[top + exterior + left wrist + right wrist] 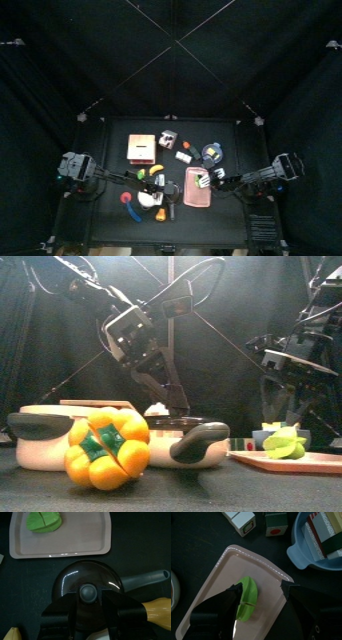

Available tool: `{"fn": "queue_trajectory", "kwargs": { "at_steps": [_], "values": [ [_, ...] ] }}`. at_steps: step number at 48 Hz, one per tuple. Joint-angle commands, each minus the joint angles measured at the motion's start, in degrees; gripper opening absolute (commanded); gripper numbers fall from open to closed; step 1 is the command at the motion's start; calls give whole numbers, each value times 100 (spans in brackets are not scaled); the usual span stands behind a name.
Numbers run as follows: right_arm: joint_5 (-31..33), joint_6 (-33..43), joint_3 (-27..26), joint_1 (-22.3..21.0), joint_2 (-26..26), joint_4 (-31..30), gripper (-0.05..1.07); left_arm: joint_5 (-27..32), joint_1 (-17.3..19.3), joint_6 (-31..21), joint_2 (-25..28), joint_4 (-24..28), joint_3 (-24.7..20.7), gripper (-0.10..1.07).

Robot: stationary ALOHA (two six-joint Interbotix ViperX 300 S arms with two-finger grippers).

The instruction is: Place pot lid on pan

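Dark glass lid (89, 587) already lies on the pan (137, 581), its knob (87, 593) directly under the left hand (90, 612), between the open jaws, which grip nothing. The pan handle points sideways, toward the yellow pepper (159, 611). The right hand (261, 594) hangs open above the tray (211, 592), further away.

The left gripper (90, 614) hangs directly over the pot lid (88, 592), jaws spread either side of its knob (87, 592), with nothing between them. At three o'clock from the lid the pan handle (150, 577) juts out; the yellow bell pepper (107, 446) crowds it at four. At twelve the pink tray (80, 542) carrying the green pepper half (43, 521) leaves a dark strip of bare bench (27, 577) between.
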Motion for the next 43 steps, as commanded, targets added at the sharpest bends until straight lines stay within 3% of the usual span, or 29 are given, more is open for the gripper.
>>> {"fn": "queue_trajectory", "kwargs": {
  "at_steps": [1,43],
  "values": [
    [-9,9,-62,0,-105,-9,94,-44,9,-9,-35,-9,-62,65],
    [-105,9,-53,0,-53,26,94,-53,44,-9,26,-105,-53,65]
  ]
}}
